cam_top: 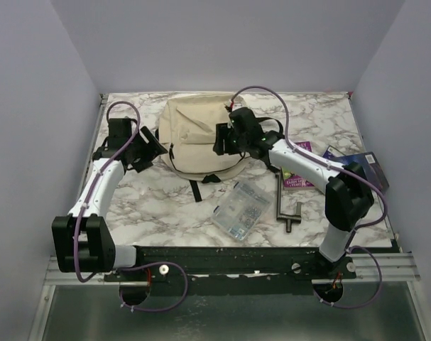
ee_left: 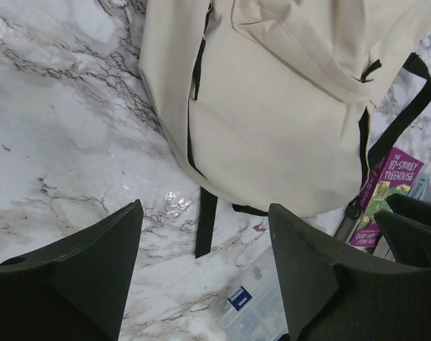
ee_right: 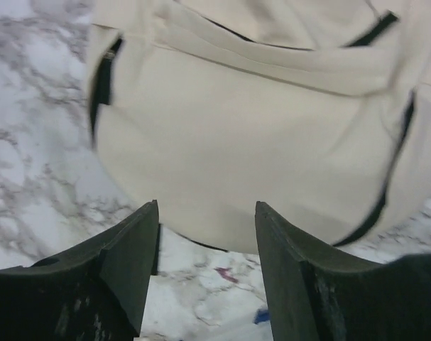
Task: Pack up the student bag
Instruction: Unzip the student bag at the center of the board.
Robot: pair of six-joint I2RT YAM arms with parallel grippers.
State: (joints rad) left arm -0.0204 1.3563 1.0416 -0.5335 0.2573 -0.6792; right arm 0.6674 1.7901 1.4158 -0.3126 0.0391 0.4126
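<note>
– While both arms hung over the table, what did your claws have hold of?
– Nothing. My left claw (ee_left: 204, 207) stood wide, with bare air between its fingers, at the left flank of the student bag (cam_top: 197, 135). My right claw (ee_right: 206, 206) was parted somewhat less and was empty too, over the bag's right side. Neither seemed to touch the cloth.
– Where did the bag lie?
– It lay flat in the upper middle of the overhead view, with its black straps trailing toward the lower edge. I saw no pocket gaping.
– So how was the step best done?
– I judged that opening it came first. One claw should pin the fabric beside a zip line. The other should take the zip pull (ee_left: 371, 69), a small dark tab at the upper right of my left wrist view. Soft cloth bunches, so I would pull along the zip, not upward.
– And the things to go in?
– They lay below and right of the bag: the Treehouse book (ee_left: 385, 192), a clear plastic case (cam_top: 240, 209) of small bits, a dark metal tool (cam_top: 286, 206), and a dark blue book (cam_top: 368, 167) at the far right.
– The surface and the room?
– The table (cam_top: 165, 206) was white marble-patterned with grey veins and looked glossy. Plain pale walls (cam_top: 45, 85) closed three sides.
</note>
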